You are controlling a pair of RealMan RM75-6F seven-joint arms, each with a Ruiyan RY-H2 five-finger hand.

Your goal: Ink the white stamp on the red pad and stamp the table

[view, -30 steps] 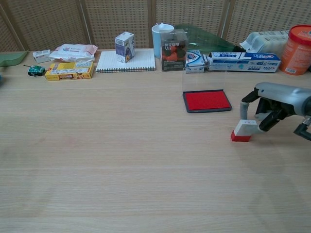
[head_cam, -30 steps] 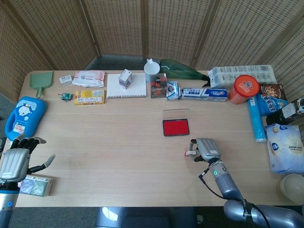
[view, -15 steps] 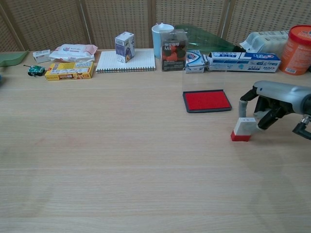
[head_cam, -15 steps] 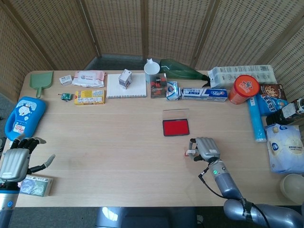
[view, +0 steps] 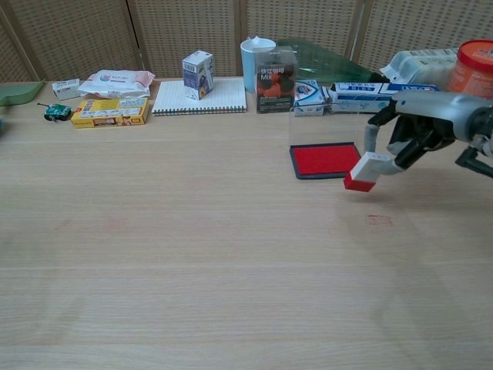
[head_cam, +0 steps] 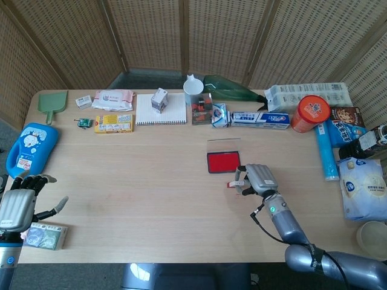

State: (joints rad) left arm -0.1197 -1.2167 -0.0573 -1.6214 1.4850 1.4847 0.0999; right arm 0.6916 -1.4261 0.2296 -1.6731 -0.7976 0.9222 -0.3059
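The white stamp (view: 367, 171) with a red base hangs tilted above the table, pinched by my right hand (view: 420, 127). It hovers just off the front right corner of the red ink pad (view: 327, 160). A faint red print (view: 379, 221) shows on the wood below and to the right of the stamp. From the head view the stamp (head_cam: 236, 182) sits at the left of my right hand (head_cam: 257, 179), just below the pad (head_cam: 224, 162). My left hand (head_cam: 21, 205) hovers over the table's near left corner, fingers spread and holding nothing.
Along the back edge stand a notebook (view: 199, 97) with a small carton (view: 197, 74), a white cup (view: 256, 63), a toothpaste box (view: 385, 98) and an orange canister (head_cam: 309, 113). A blue case (head_cam: 30, 147) lies at left, packets at right (head_cam: 363, 187).
My right hand has lifted the stamp off the table and carried it up and left toward the pad. A red print now shows where the stamp stood. The left hand stayed put.
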